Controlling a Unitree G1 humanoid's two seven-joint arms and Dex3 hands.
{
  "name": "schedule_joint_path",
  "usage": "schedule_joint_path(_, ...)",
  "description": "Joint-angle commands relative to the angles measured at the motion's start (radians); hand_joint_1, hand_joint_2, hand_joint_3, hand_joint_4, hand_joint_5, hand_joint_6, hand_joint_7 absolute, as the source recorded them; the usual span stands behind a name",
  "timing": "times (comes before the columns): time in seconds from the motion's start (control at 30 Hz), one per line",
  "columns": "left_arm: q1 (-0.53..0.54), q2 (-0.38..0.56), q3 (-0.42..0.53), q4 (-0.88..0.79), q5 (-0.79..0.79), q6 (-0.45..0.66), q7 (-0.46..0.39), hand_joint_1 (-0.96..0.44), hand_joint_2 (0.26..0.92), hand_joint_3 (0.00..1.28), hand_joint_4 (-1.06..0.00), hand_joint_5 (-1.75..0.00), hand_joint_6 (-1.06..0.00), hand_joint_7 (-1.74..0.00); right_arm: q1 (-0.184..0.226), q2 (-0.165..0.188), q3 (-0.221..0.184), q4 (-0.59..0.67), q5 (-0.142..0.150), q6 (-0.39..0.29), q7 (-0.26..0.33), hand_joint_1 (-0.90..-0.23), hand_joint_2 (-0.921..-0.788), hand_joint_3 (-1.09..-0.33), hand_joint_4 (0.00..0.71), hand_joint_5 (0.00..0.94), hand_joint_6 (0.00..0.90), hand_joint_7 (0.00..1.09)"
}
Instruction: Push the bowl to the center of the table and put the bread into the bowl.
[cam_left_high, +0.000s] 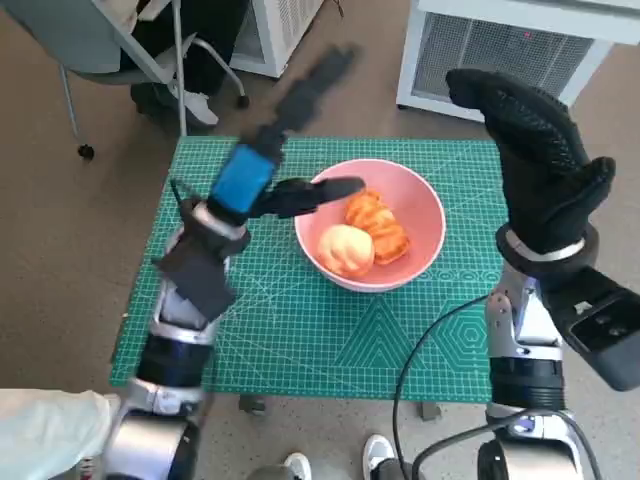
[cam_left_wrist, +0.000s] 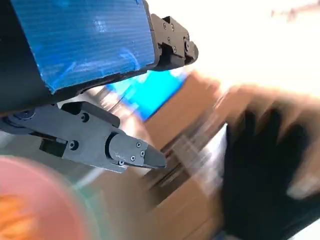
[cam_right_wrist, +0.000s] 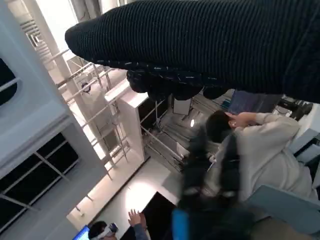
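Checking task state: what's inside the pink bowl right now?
In the head view the pink bowl holds two pieces of bread: a pale round bun and a glazed orange pastry. The left hand overlaps the bowl's rim, hiding a sliver there.

The head camera looks steeply down on the table (cam_left_high: 300, 340). Each wrist camera sits close behind its hand, facing the room. Both wrist views catch the other hand, blurred.

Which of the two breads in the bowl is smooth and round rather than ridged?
The pale round bun, nearer the robot in the pink bowl; the other bread is orange-brown and ridged.
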Motion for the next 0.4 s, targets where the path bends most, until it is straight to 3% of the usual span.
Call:
schedule_joint_path(0.03,0.031,0.001,0.024,-0.030,-0.053,-0.032,-0.009,-0.49,0.921,0.22,-0.25,-0.06,-0.33,-0.12,-0.015,0.010,0.003,0.016,-0.022,0.017,-0.027,-0.579,-0.921,-0.750,0.146,0.221,-0.001,0.66)
schedule_joint_path(0.4,0.063,0.014,0.036,-0.110,-0.158,0.011,-0.072,-0.52,0.921,0.23,-0.26,-0.05,-0.33,-0.11,-0.034,0.032,0.023,0.002,-0.094,0.011,-0.102,-0.536,-0.921,-0.758,0.190,0.148,-0.001,0.67)
